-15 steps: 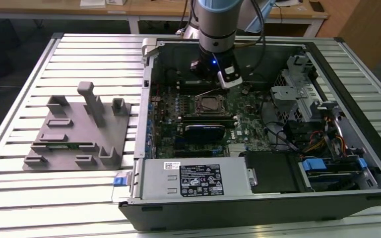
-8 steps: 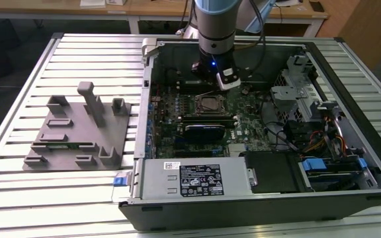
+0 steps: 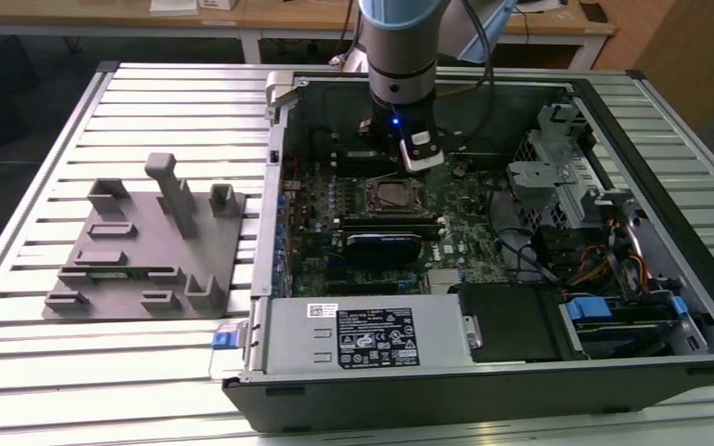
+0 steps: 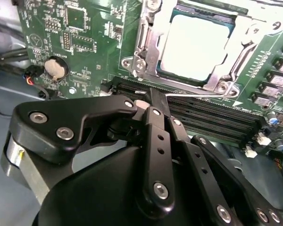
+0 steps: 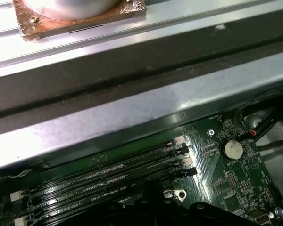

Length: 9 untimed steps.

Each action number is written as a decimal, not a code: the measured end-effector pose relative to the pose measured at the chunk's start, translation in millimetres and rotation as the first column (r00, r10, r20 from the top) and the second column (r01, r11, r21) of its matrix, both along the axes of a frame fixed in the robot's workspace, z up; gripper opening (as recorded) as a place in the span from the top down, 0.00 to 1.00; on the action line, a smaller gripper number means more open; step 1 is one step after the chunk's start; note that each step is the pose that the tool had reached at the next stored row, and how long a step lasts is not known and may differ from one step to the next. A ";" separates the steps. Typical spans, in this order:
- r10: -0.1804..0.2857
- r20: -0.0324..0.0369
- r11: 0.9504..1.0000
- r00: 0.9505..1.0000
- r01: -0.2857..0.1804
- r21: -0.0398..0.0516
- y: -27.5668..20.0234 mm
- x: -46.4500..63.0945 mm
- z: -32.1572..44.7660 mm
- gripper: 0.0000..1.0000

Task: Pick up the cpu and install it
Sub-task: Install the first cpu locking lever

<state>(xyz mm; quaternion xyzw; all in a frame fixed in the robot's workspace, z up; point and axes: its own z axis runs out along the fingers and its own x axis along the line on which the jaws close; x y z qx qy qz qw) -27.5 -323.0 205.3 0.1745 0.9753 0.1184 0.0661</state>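
Note:
The cpu [image 4: 193, 44], a small square chip with a pale silvery top, lies in the motherboard socket inside its metal frame [image 4: 146, 52]. The exterior view shows the same socket [image 3: 392, 193] in the middle of the open computer case. My gripper [image 4: 150, 104] hangs just above the memory slots beside the socket, apart from the cpu. Its black fingers [image 4: 155, 141] are pressed together with nothing between them. In the exterior view the gripper [image 3: 422, 160] sits a little behind the socket, and its dark tip [image 5: 151, 207] shows over the board in the first wrist view.
Black memory slots [image 4: 203, 120] run beside the socket, with a coin battery [image 4: 55, 68] nearby. A grey labelled power-supply box [image 3: 363, 336] fills the case front and a drive cage [image 3: 568, 172] its right. A grey fixture plate [image 3: 146, 246] lies outside on the slatted table. A round silvery base on a copper-coloured plate rests beyond the case wall.

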 end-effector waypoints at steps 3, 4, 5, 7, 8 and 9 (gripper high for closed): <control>-0.014 0.000 1.000 1.000 0.014 0.000 0.2 -4.7 -0.8 0.89; -0.015 0.000 1.000 1.000 0.015 0.000 0.4 -5.2 -1.1 0.89; -0.017 0.001 1.000 1.000 0.017 0.000 0.4 -5.4 -1.5 0.89; -0.020 0.003 1.000 1.000 0.020 -0.002 0.5 -5.8 -2.3 0.89; -0.022 0.005 1.000 1.000 0.022 -0.005 0.6 -6.2 -2.9 0.89; -0.024 0.007 1.000 1.000 0.024 -0.009 0.7 -6.6 -3.5 0.89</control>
